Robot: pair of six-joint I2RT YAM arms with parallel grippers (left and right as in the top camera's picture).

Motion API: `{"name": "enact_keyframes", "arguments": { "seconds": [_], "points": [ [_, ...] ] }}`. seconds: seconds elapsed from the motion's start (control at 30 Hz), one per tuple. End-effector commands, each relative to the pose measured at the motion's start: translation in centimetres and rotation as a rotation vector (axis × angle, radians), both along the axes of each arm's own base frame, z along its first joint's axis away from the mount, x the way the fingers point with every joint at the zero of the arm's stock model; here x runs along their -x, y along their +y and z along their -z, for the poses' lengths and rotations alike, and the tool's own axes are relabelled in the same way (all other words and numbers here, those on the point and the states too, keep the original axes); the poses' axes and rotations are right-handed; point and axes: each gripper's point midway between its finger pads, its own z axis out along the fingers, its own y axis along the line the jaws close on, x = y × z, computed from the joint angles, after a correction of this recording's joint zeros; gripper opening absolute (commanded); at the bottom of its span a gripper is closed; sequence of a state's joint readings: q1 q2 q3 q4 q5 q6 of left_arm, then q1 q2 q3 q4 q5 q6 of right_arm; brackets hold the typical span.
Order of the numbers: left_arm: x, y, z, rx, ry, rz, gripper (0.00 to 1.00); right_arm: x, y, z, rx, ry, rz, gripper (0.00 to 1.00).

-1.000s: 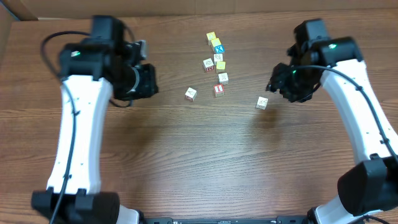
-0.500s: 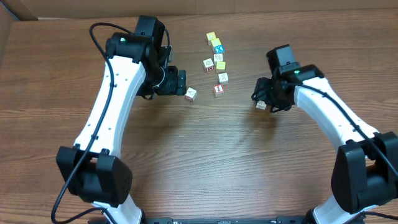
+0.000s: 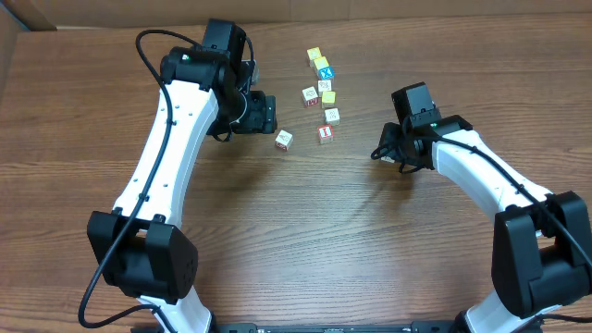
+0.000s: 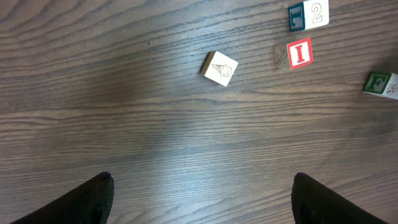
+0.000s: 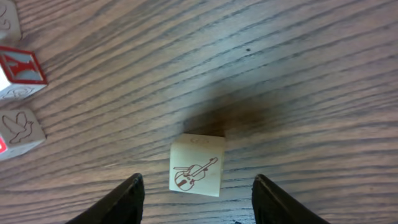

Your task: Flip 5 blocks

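Brown wood-grain tabletop (image 3: 277, 240) is filling pretty much every view, so that's the stage.

Starting at the right gripper (image 5: 197, 179): its two black fingers are hanging apart on either side of a small cream wooden cube with a red violin drawing (image 5: 196, 165). Gaps are showing on both sides, so it's not clamping anything. That cube is sitting flat on the wood and throwing a dark shadow behind itself. From overhead the arm is covering it, so I can't pick it out up there. Over at the left edge of that wrist view, a white cube with a red-bordered Y (image 5: 22, 67) and a cream cube with a bird drawing (image 5: 20, 134) are lying near each other.

Meanwhile the left gripper (image 4: 200, 183) is spread wide too, with nothing but bare wood between its fingertips. It's hanging just short of a small cream wooden cube with an ice-cream cone drawing (image 4: 220, 68), which is lying on its own, turned a bit against the grain.

Going further out past that one, a white cube with a red I in a red border (image 4: 300, 53) is sitting near a cube showing a 2 beside a blue side (image 4: 308, 15). A cube with a green F face (image 4: 380, 83) is poking in at the edge.

Overhead, the cluster is running on up the table, with yellow-topped cubes (image 3: 314, 55) and a blue-topped cube (image 3: 323, 72) at the far end.
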State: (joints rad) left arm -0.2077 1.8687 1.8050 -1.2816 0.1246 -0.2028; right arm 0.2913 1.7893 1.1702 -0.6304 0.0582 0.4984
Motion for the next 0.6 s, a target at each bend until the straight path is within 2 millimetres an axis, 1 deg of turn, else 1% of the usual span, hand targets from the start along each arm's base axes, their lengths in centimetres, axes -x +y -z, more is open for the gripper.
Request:
{"name": "enact_keyframes", "arguments": {
  "seconds": [0.0, 0.27, 0.47, 0.57],
  "points": [
    [-0.2, 0.4, 0.5, -0.008, 0.010, -0.022, 0.83, 0.1, 0.3, 0.1, -0.016, 0.001, -0.004, 0.52],
    [-0.2, 0.4, 0.5, -0.008, 0.011, -0.022, 0.84, 0.3, 0.3, 2.0, -0.022, -0.018, -0.002, 0.53],
    [-0.1, 0.3, 0.5, -0.008, 0.012, -0.022, 0.85, 0.2, 0.3, 2.3, -0.029, -0.034, 0.002, 0.53],
    [-0.1, 0.4, 0.5, -0.009, 0.016, -0.021, 0.87, 0.1, 0.3, 2.6, -0.033, -0.045, 0.002, 0.53]
  ]
}}
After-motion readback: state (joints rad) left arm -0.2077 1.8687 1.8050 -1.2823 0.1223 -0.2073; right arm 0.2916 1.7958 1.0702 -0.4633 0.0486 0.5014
